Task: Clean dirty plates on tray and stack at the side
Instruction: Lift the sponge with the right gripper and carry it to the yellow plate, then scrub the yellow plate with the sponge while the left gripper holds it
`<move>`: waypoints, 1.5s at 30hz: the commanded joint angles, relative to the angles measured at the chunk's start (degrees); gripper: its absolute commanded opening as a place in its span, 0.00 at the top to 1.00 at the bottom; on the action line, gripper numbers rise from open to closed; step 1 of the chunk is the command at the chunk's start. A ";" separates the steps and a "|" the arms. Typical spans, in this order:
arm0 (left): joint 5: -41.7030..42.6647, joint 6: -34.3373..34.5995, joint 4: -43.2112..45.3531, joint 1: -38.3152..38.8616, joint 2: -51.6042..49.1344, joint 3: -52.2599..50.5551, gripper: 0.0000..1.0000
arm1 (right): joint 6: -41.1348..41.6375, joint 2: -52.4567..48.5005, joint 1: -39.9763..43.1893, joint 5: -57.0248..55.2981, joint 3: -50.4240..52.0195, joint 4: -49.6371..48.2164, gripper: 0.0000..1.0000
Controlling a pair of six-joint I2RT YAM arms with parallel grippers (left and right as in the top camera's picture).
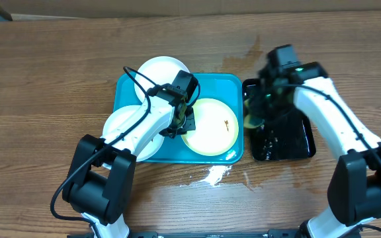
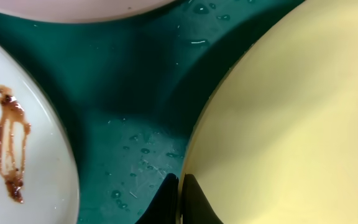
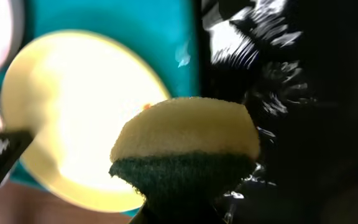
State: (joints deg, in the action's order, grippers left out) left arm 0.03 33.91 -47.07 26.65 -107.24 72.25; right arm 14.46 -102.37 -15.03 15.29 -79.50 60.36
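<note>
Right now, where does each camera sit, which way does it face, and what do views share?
Overhead: above the table, facing down on the blue tray and black tray; left arm and right arm show.
Left wrist: low over that tray, facing its floor; its jaws pinch the yellow-rimmed plate.
Right wrist: above the black tray, facing down; its jaws hold a sponge.
Shared: all show that plate.

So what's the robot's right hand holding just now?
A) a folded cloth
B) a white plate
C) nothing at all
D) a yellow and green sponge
D: the right wrist view shows a sponge, yellow with a dark green scrubbing side, pinched in the right hand.
</note>
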 commanded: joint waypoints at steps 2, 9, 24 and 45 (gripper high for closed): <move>-2.01 1.81 1.09 0.31 1.60 -1.53 0.96 | -2.73 1.95 -6.62 -2.86 -1.14 -1.38 0.96; -3.63 2.51 2.14 0.35 1.60 -2.91 0.96 | -2.75 0.61 -11.65 -6.32 -1.14 -1.99 0.96; -3.61 2.49 2.54 0.37 1.60 -3.23 0.96 | -2.80 -1.92 -14.60 -8.68 4.15 -8.92 0.66; -3.58 2.51 2.47 0.37 1.60 -3.23 0.96 | -4.50 -2.12 -16.81 -9.51 10.12 -11.34 0.47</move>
State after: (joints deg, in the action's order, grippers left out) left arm -1.93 35.90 -44.51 26.65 -107.24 69.73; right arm 10.44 -104.12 -30.92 6.44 -71.50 50.96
